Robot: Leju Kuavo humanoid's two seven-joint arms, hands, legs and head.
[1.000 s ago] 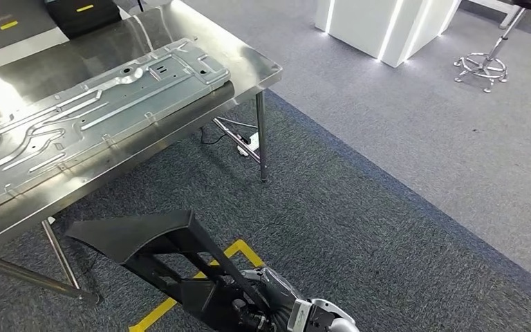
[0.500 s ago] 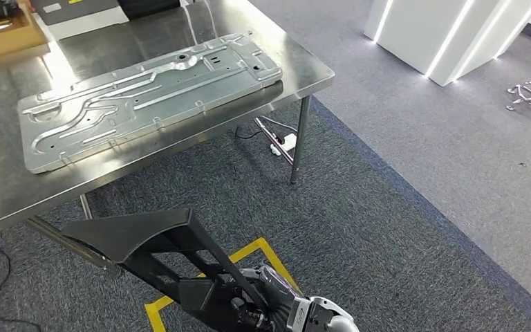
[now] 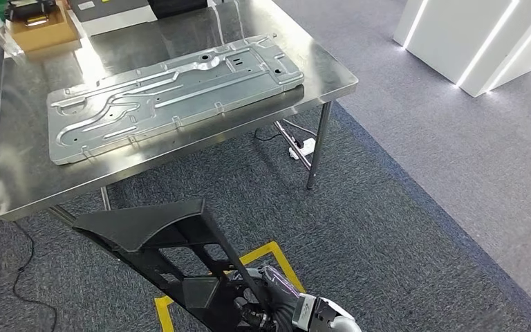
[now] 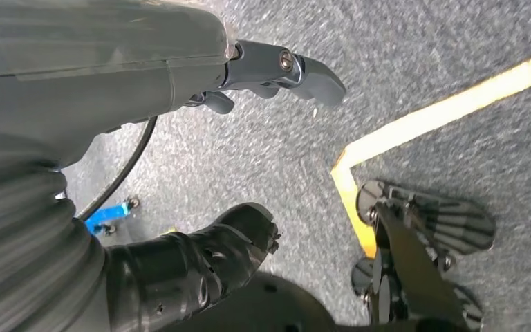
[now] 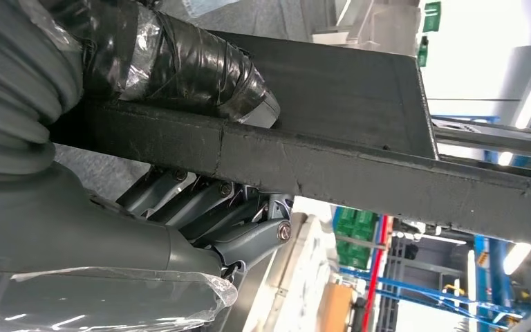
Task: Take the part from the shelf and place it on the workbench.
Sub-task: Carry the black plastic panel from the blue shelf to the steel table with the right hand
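The right robot hand (image 3: 263, 310) holds the black part (image 3: 159, 238) low in front of the robot, and in the head view the fingers wrap a bar at the near end of it. The right wrist view shows the grip up close: the thumb (image 5: 180, 66), wrapped in black tape, lies on one side of the bar of the black part (image 5: 332, 162), and the grey fingers (image 5: 249, 238) press on the other side. The left wrist view shows the left robot hand (image 4: 180, 173) with its thumb and fingers apart and nothing in them, hanging over the grey carpet (image 4: 263, 152) near a yellow tape line (image 4: 429, 117). The head view shows the black part is in the air over the carpet (image 3: 387, 228), not on the bench (image 3: 34, 187). Its wide flat end comes near the bench's front edge, but lower. A big silver metal plate (image 3: 173, 93) lies on the bench and covers much of the top. A bare strip runs along the front edge and the left side. A brown box (image 3: 38, 31) sits at the far left corner. To the right of the bench the carpet is open.
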